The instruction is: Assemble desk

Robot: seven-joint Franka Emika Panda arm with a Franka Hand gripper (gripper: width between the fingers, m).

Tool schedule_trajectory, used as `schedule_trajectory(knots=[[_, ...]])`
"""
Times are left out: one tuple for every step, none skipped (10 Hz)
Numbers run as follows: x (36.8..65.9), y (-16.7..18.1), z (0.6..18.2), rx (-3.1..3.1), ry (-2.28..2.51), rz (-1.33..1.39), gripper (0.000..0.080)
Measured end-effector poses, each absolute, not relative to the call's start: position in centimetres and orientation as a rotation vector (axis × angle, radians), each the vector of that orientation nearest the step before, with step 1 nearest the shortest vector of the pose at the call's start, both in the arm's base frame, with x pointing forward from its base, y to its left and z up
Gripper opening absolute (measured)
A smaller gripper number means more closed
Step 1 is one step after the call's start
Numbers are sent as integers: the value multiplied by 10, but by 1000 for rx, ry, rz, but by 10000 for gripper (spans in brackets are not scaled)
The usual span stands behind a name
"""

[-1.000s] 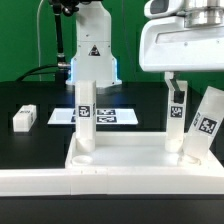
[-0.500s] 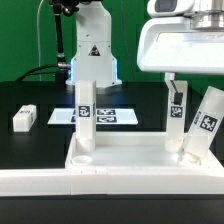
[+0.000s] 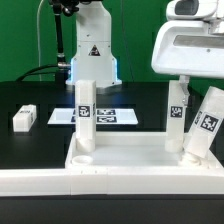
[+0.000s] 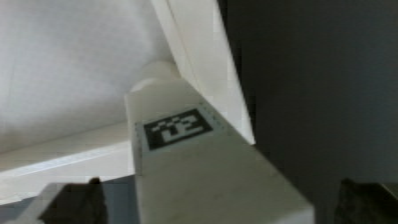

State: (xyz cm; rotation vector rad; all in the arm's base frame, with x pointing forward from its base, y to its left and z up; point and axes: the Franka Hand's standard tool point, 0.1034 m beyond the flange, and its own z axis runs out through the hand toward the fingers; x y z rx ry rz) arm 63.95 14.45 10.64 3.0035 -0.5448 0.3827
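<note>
The white desk top [image 3: 120,150] lies flat with its raised rim up. One tagged leg [image 3: 85,115] stands upright in its left socket and another [image 3: 178,115] in the right rear socket. A third tagged leg [image 3: 205,125] leans tilted at the right corner. A loose leg [image 3: 24,117] lies on the black table at the exterior view's left. My gripper [image 3: 192,80] hangs just above the two right legs. In the wrist view a tagged leg [image 4: 187,150] stands between my gripper's [image 4: 217,205] dark fingertips [image 4: 71,203], which are spread wide and clear of it.
The marker board [image 3: 108,116] lies flat behind the desk top. A long white L-shaped rail [image 3: 60,183] runs along the front of the desk top. The arm's base [image 3: 90,50] stands at the back.
My gripper has moved toward the exterior view's right, away from the right rear leg. The leaning leg has shifted slightly; the other legs and desk top have not moved.
</note>
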Motion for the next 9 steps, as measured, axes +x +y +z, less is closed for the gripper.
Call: schedule_trajectory(knots=[[640, 144, 106, 3003, -546, 383, 649], [640, 144, 106, 3003, -546, 383, 611], [640, 144, 106, 3003, -546, 383, 436], [640, 144, 106, 3003, -546, 383, 436], [639, 139, 106, 2995, -553, 376, 333], [640, 138, 106, 2994, -554, 376, 327], [640, 137, 107, 2993, -556, 376, 327], [640, 136, 107, 2992, -559, 376, 324], [640, 135, 107, 2991, -563, 377, 324]])
